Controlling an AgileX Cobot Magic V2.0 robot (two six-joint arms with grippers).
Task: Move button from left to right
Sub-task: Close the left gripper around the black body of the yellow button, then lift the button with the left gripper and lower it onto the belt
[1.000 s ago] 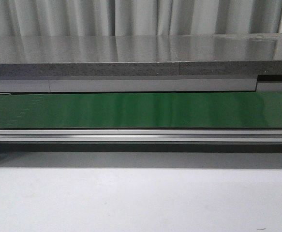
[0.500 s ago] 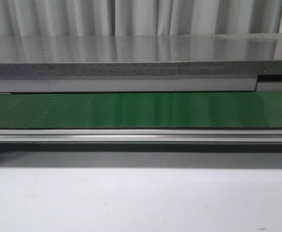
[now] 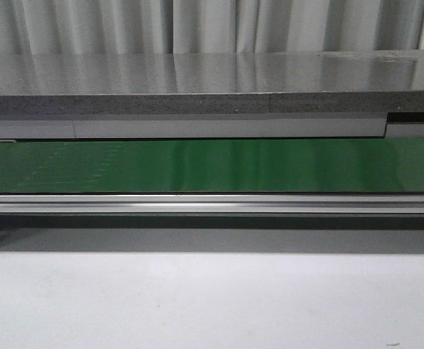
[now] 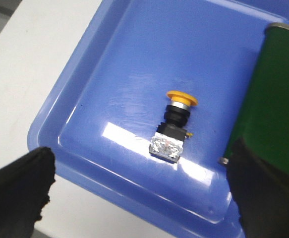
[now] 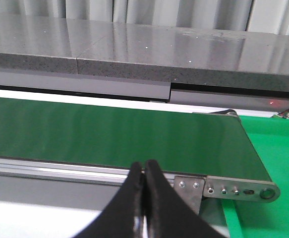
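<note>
The button (image 4: pixel 174 126), a yellow-orange cap on a black body with a shiny metal base, lies on its side in a blue tray (image 4: pixel 99 74) in the left wrist view. My left gripper (image 4: pixel 144 191) is open and empty above the tray's near edge, its two black fingers (image 4: pixel 20 186) wide apart on either side of the button. My right gripper (image 5: pixel 144 171) is shut and empty, pointing at the green conveyor belt (image 5: pixel 109 134). The button and both grippers are out of the front view.
The green conveyor belt (image 3: pixel 212 166) with its metal frame runs across the front view, a grey stone counter (image 3: pixel 197 80) behind it and a white table (image 3: pixel 212 305) in front. The belt's right end roller bracket (image 5: pixel 238 190) and a green surface (image 5: pixel 278 148) show in the right wrist view.
</note>
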